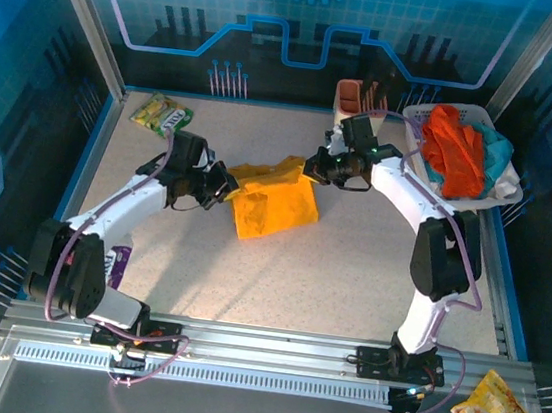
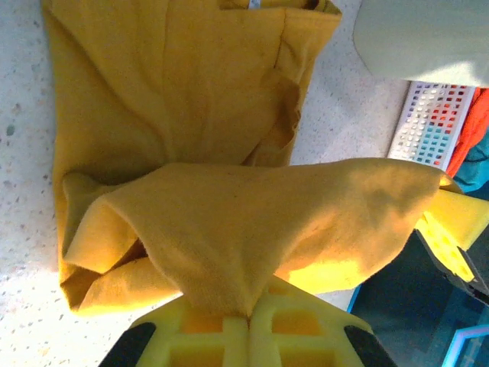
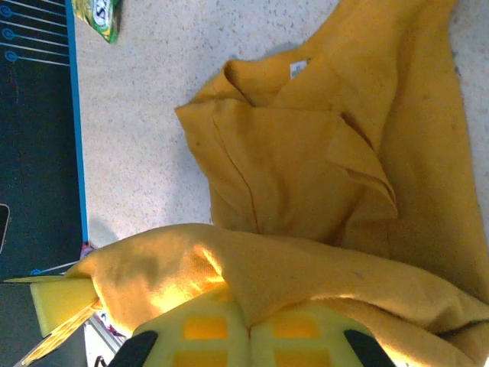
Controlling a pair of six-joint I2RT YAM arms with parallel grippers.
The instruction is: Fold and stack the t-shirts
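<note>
**Held at both ends**

The left arm's fingers (image 2: 202, 336), yellow foam pads pressed together, pinch a raised fold of the mustard-yellow short-sleeved cloth t-shirt (image 2: 191, 92), which drapes over them. The right arm's fingers (image 3: 206, 332) are likewise clamped on another edge of the same shirt. From above, the left pair grips its left side and the right pair its far right corner. The rest lies crumpled on the speckled beige desk (image 1: 348, 276), near the middle. At the far right, a white plastic lattice basket (image 1: 504, 192) holds an orange-red cloth shirt (image 1: 454, 148) and a teal cloth shirt (image 1: 497, 148). A green-yellow snack packet (image 1: 162, 112) lies at the far left.
</note>
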